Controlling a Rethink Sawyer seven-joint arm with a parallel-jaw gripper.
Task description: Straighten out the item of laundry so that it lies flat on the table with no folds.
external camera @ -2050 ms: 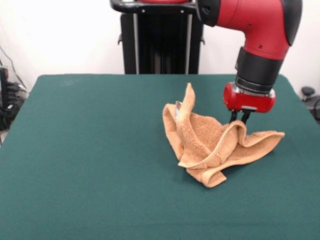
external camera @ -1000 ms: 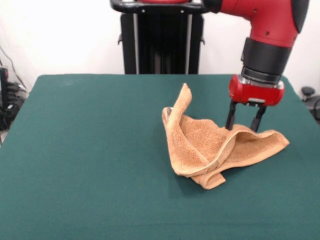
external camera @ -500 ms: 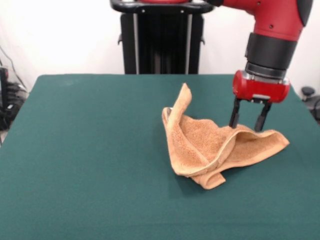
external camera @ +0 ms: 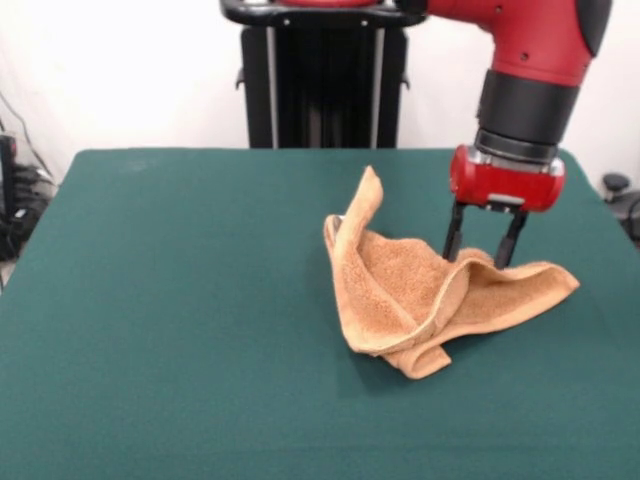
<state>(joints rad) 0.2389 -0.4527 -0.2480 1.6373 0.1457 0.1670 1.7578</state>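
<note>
I see the orange-tan towel (external camera: 430,295) crumpled right of centre on the green worktop (external camera: 170,300), one corner peaked upward and a folded flap trailing right. Gripper (external camera: 478,255) hangs over its far edge, fingers (external camera: 452,238) spread, tips just beside the cloth, pinching nothing.

We have only the front view here: our camera sits across the dark green felt-topped table (external camera: 180,330), slightly raised and facing the black pedestal (external camera: 320,75) at the far edge. It stands back enough that we see nearly the whole tabletop, with the red and black arm (external camera: 530,70) entering from above.
</note>
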